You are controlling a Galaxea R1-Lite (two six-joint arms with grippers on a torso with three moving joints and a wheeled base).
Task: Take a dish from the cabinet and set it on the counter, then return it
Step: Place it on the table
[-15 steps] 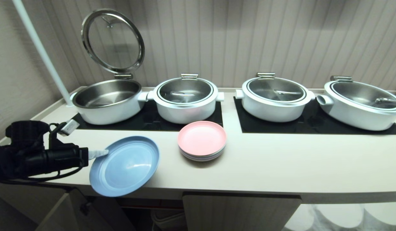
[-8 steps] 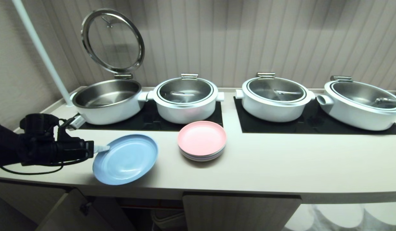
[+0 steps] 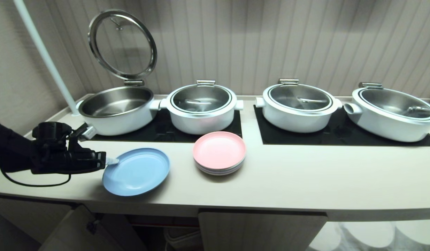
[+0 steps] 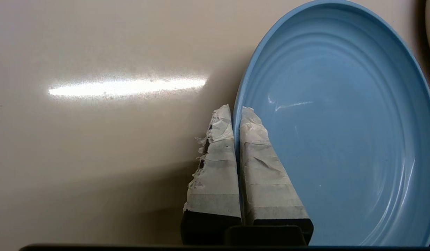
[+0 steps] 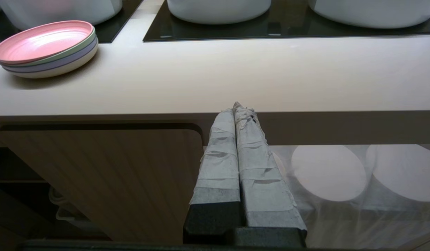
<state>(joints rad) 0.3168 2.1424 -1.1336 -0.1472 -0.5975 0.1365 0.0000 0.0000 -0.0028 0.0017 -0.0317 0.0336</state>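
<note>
Blue dish (image 3: 136,171) flat or nearly flat on the cream bench (image 3: 305,181), near its front edge, toward the robot's left end. Left end effector (image 3: 112,161) level with the bench top, taped fingers (image 4: 256,157) pressed together on the dish's left rim: one finger inside the rim, the other outside against the bench, as seen from the left wrist view. Clamped on the dish.

Just to the right of the dish, apart from it, a pink-topped stack of plates (image 3: 219,152). Behind both, two black mats (image 3: 340,136) carrying four white pots (image 3: 298,108); the leftmost pot (image 3: 115,109) with its glass lid (image 3: 122,44) hinged up, the other three lidded. A loose cable (image 3: 33,183) drooping from the left arm onto the bench. A white pole (image 3: 44,55) rising at the far left corner.

Bare bench surface wide open to the right of the plate stack, and a narrow strip between dish and front edge. Below the bench, the cabinet (image 3: 260,232) with a fluted door closed at centre and another door (image 3: 68,232) swung open at left, dark opening between them.

Right end effector (image 5: 237,108) held low in front of the bench edge, beside the closed cabinet door, fingers together on nothing; out of the head view.
</note>
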